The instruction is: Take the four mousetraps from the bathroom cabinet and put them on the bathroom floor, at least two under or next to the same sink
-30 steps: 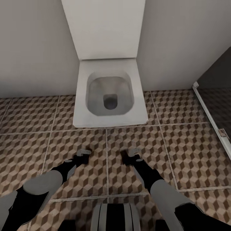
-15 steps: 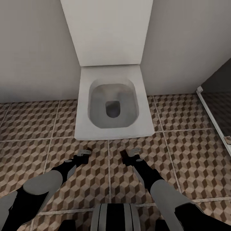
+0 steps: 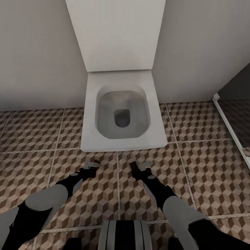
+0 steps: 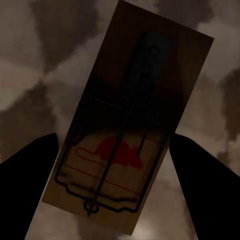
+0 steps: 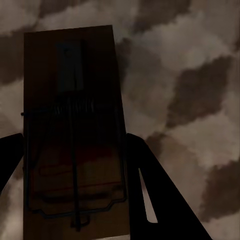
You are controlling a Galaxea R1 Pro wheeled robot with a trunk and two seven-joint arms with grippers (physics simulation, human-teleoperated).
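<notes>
Brown wooden boards, one per pincer: each wrist view shows a mousetrap held between two dark fingers, its edges meeting the finger tips. The left pincer (image 3: 91, 166) is clenched on the left mousetrap (image 4: 127, 125), tilted in that view, with its dark spring bar, wire frame and red mark plain. The right pincer (image 3: 141, 167) grasps the right mousetrap (image 5: 72, 127), which lies in shadow, so its red mark is faint.

In the head view both pincers sit low centre of the frame, above the bathroom floor (image 3: 208, 173) with its cube-pattern tiles. They are just in front of a white toilet (image 3: 123, 111) that occupies the upper centre against a pale wall (image 3: 34, 52). A glass shower edge (image 3: 231, 121) runs down the right side. The traps themselves are too small to make out there.

Judged from these renders, each trap is light, stiff and flat. It should be held across its long wooden edges, as here, clear of the wire and spring. A thin board can pivot or slip between narrow fingers, so it should be lowered level and released close to the tiles. A sink cannot be made out in these frames; at least two traps must be placed under or next to one.
</notes>
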